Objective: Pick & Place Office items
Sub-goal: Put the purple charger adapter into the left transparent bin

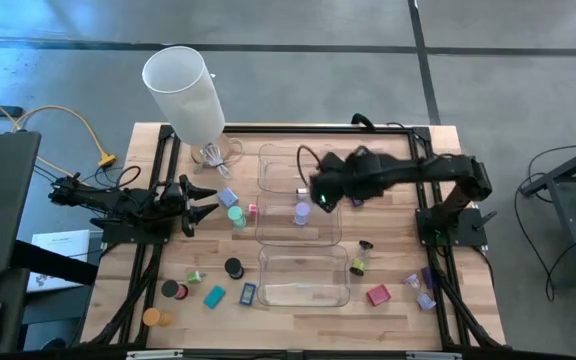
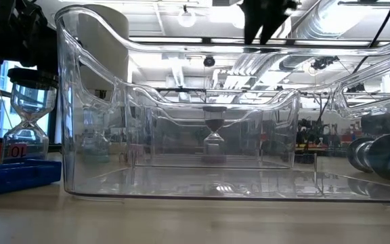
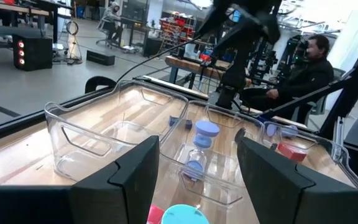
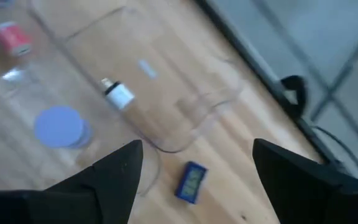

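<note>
A lilac hourglass (image 1: pixel 301 212) is standing inside the middle clear tray (image 1: pixel 268 232). The right gripper (image 1: pixel 321 196) is hovering high up, off to the right of it, fingers spread, holding nothing. Advisable: descend clear of the tray wall. The left gripper (image 1: pixel 204 199) is waiting open beside a teal cylinder (image 1: pixel 236 215).

My left arm: lies low along the worktop's left edge, stretched toward the middle. My left gripper (image 1: pixel 200 200): fingers partly open, nothing between them, held level. My right arm: reaches in from its base at the right edge, elbow raised, forearm running leftward. My right gripper (image 1: pixel 324 193): above the worktop's centre, pointing down, fingers parted, empty.
</note>
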Controlling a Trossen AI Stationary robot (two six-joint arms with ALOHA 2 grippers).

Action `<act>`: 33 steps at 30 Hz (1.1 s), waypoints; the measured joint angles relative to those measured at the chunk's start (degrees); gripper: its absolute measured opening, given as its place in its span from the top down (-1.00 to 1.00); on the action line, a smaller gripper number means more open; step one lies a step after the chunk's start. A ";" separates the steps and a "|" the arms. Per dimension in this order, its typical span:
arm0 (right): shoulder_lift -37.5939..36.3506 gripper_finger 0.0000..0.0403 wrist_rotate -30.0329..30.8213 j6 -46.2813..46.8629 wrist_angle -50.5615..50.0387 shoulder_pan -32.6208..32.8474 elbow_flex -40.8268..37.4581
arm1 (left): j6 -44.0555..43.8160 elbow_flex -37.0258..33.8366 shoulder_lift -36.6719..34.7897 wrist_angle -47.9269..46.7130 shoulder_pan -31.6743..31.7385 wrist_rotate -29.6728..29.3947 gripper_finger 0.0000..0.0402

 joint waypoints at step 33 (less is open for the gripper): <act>-4.94 -0.46 30.83 25.98 -5.34 22.26 -15.39 | 3.34 1.39 2.35 1.90 -0.07 12.60 -0.77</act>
